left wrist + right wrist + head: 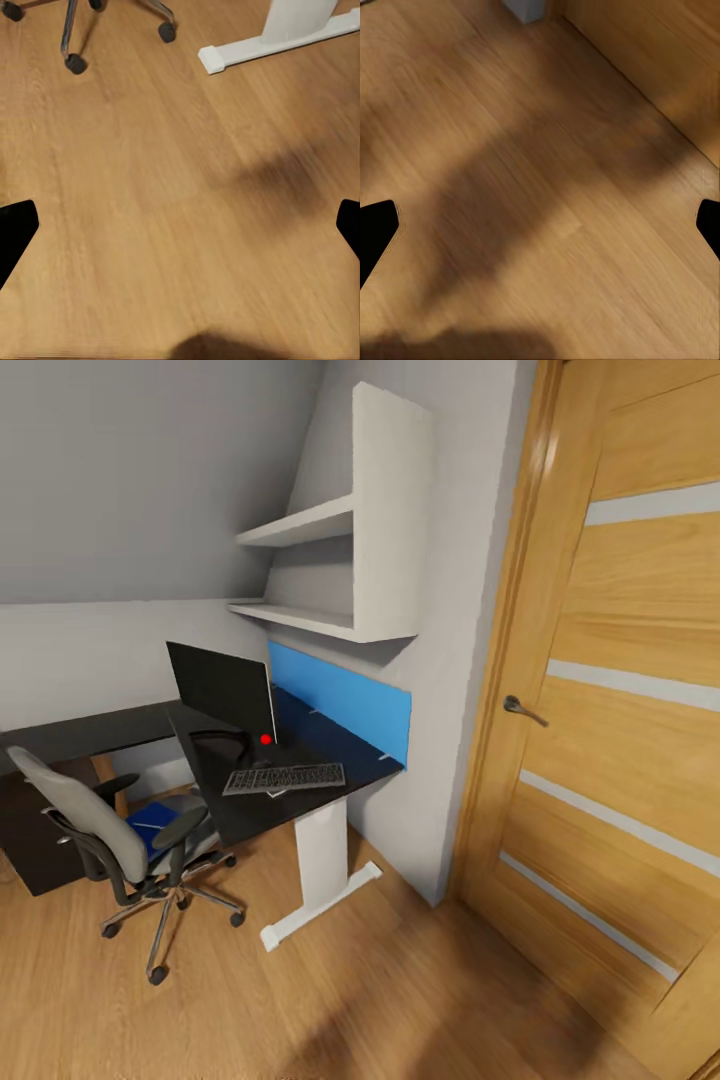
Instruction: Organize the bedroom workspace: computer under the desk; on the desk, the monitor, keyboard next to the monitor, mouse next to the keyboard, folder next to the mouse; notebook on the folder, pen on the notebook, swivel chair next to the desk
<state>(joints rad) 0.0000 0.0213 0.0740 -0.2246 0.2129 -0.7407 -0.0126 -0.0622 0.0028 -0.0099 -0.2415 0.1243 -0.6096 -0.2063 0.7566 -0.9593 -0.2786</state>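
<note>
The black-topped desk (240, 815) stands against the wall on a white pedestal leg (322, 850). On it, the monitor (222, 685) stands behind the keyboard (285, 777). The grey swivel chair (95, 815) sits at the desk's near left, and the blue folder (152, 822) lies on its seat. The computer, mouse, notebook and pen are not clear to me. My left gripper (180, 229) hangs open over bare wood floor, near the chair's castors (75, 64) and the pedestal's foot (274, 39). Over floor by the door, my right gripper (540, 229) is open too.
An oak door (620, 710) with frosted strips fills the right side. White wall shelves (330, 560) and a blue wall panel (340, 700) sit above the desk. A black drawer unit (30, 850) stands at far left. Wood floor (400, 980) lies between me and the desk.
</note>
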